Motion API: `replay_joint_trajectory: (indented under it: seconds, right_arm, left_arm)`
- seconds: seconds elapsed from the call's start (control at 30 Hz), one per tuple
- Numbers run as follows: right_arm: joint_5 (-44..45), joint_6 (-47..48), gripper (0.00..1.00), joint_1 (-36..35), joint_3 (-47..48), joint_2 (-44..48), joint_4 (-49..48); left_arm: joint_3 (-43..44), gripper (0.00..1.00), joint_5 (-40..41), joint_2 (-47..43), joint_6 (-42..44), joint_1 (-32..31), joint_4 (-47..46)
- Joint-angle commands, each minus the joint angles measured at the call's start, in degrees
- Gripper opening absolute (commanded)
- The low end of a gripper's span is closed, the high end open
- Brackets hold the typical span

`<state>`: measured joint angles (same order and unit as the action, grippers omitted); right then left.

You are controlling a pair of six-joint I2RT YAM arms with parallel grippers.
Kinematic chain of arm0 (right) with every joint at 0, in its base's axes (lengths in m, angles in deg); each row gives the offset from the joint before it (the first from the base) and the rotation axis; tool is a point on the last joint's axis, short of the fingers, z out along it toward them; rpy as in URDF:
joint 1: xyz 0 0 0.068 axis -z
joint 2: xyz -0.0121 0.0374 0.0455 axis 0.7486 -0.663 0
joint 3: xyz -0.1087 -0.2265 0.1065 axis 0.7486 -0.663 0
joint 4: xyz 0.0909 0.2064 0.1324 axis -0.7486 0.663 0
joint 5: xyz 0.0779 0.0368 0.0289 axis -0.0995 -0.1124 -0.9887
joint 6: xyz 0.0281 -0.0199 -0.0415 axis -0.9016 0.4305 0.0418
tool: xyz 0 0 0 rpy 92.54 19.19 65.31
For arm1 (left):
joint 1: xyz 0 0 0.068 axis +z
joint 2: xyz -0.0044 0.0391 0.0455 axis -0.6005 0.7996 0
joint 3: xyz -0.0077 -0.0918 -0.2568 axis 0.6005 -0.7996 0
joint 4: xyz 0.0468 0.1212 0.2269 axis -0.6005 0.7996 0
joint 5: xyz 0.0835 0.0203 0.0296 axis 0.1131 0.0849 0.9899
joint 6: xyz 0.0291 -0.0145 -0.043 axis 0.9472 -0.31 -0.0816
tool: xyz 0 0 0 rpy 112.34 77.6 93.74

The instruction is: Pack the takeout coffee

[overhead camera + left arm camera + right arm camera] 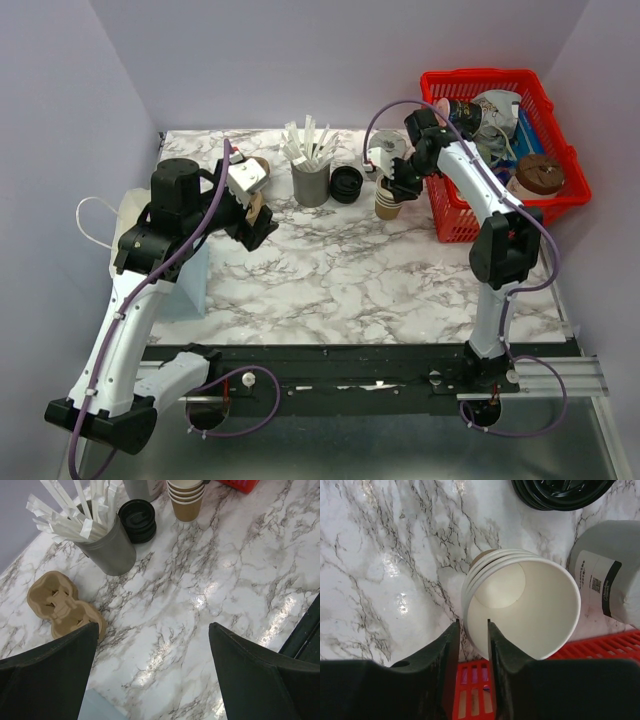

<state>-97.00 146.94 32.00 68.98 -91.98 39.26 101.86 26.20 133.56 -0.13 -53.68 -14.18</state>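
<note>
Straddling rim of stack of paper cups (520, 610) with right gripper (473, 625), fingers (445, 650) narrowly apart, beside red basket (452, 215); hovering left gripper (153, 626) wide over marble table (225, 555); failing to place takeout coffee.

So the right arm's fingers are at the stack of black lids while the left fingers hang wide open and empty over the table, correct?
Not quite. The right wrist view shows the right fingers at the rim of the stack of paper cups; the black lids lie apart, beyond it. The left fingers are indeed wide open and empty over the table.
</note>
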Motion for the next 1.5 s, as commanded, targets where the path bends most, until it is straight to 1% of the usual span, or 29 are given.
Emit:
replay_joint_trajectory:
  seconds: [0.0, 0.03, 0.23, 0.63, 0.77, 1.13, 1.23, 1.47]
  right_arm:
    - [1.12, 1.32, 0.33, -0.41, 1.06, -2.27, 2.33]
    - [1.21, 1.32, 0.29, -0.49, 1.15, -2.27, 2.25]
    - [1.65, 1.49, 0.23, -0.41, 1.76, -2.10, 2.86]
    - [2.00, 2.02, 0.24, -0.58, 1.94, -0.69, 3.48]
    - [1.82, 1.93, 0.31, -0.49, 1.67, -0.34, 3.04]
    - [1.30, 2.28, 0.31, -0.93, 2.99, -0.43, 3.83]
    - [1.56, 2.46, 0.31, -1.11, 3.17, -0.51, 3.92]
    - [1.56, 2.55, 0.23, -1.20, 3.52, -0.87, 4.62]
  left_arm:
    - [-0.55, 0.99, 0.34, 0.07, 0.61, 0.69, -0.79]
    - [-0.64, 0.99, 0.34, 0.07, 0.61, 0.69, -0.79]
    - [-1.26, 0.99, 0.17, -0.02, 0.52, 0.78, -1.05]
    - [-1.70, 0.99, -0.36, -0.19, 0.61, 0.78, -1.58]
    - [-1.79, 0.99, -0.45, -0.28, 0.61, 0.78, -1.49]
    - [-1.52, 0.99, -0.62, -0.10, 0.61, 0.87, -1.31]
    - [-1.70, 0.99, -0.71, -0.10, 0.61, 0.78, -1.40]
    - [-1.96, 0.99, -0.89, -0.28, 0.61, 0.78, -1.58]
